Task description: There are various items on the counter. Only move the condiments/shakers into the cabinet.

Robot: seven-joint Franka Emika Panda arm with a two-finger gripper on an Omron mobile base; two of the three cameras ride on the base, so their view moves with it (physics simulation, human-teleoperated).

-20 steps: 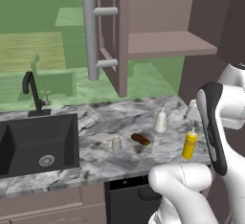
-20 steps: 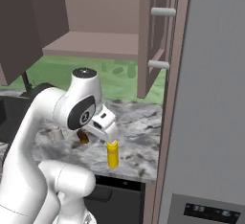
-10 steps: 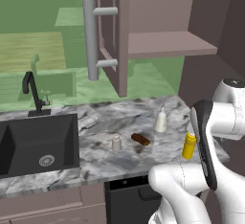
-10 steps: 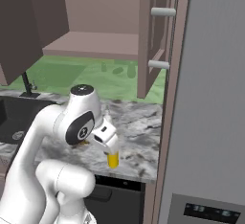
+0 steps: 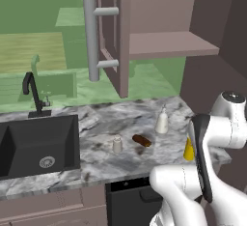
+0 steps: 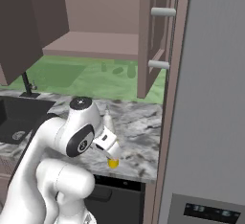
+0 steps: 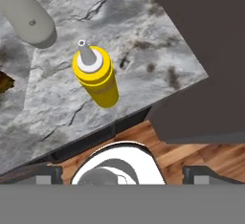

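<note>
We judge the step in hand to be the approach on the yellow squeeze bottle (image 7: 95, 77), which stands upright near the front right corner of the tabletop (image 5: 101, 155), close to its front edge. Our gripper (image 7: 122, 173) hangs above it with the fingers spread wide and nothing between them — the bottle sits ahead of them in the hand view, not yet bracketed. To do this well we would centre the fingers over the yellow body, below the grey nozzle, come down straight, and close on the widest part; a sideways nudge this close to the edge could tip it off the front.

The other condiments are untouched: the white narrow-necked bottle (image 5: 162, 121) stands further back on the right, and the small shaker (image 5: 116, 145) stands mid-tabletop, just left of the brown lump (image 5: 142, 140), which stays put. The cabinet (image 5: 169, 46) hangs open above, its shelf bare where we see it.

The hand view gives the bottle's top and its gap from the tabletop edge. In the left base view the arm covers most of the bottle, but that view lays out the shaker, the lump and the sink (image 5: 34, 145). The right base view shows the yellow base peeking under the wrist.
</note>
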